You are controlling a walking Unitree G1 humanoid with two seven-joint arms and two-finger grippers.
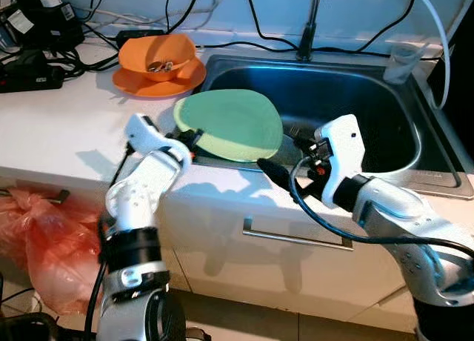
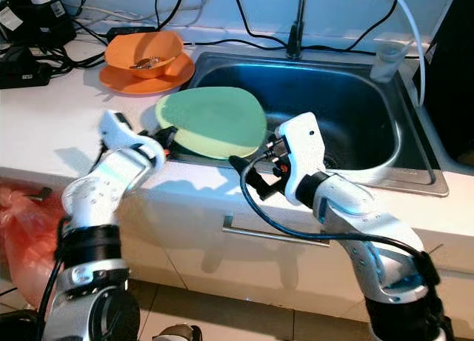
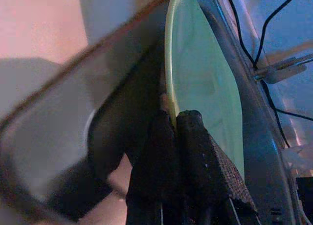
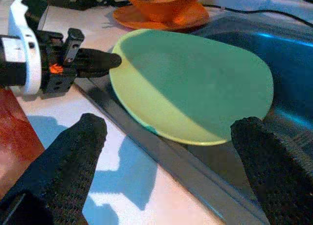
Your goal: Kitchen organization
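Green plate: tilted over the near-left rim of the sink, pinched at its left edge by the left gripper to keep it from sliding in; right gripper spread wide just beside the near edge, seemingly ready to take it.

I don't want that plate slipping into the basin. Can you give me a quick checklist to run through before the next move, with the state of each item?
1. Left gripper shut on the rim of the light green oval plate: ok, both fingers pinch the edge in the left wrist view.
2. Plate supported: ok, the left gripper holds it tilted over the stainless steel sink.
3. Right gripper ready to help: ok, open, aimed at the plate's near rim, not touching it.
4. Orange bowl on its orange plate out of the way: ok, behind on the white counter.
5. Grip firmness: cannot tell.
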